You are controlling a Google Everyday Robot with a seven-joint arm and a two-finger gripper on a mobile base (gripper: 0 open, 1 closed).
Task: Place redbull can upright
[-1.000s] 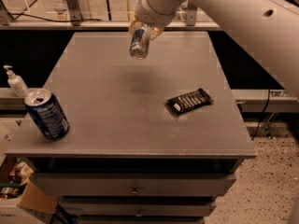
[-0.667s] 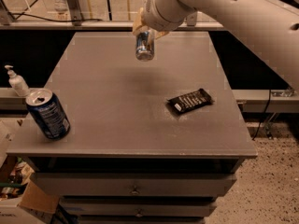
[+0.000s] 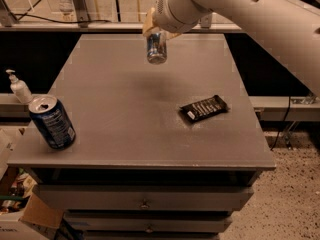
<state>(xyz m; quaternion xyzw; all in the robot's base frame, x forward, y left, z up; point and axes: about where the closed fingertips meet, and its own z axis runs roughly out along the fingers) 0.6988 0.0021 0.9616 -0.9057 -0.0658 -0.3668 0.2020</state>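
The gripper (image 3: 158, 33), its fingers largely hidden beneath the white wrist, is clamped on the redbull can's (image 3: 156, 51) upper end. The can hangs clear above the far half of the grey table (image 3: 115, 84). A blue soda can (image 3: 51, 122) stands at the front-left corner.

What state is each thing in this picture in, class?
redbull can: held in the air, not yet set down.
gripper: shut on the redbull can, above the table.
soda can: standing, front left corner.
snack bar: lying flat.
pump bottle: upright.
drawer: closed.
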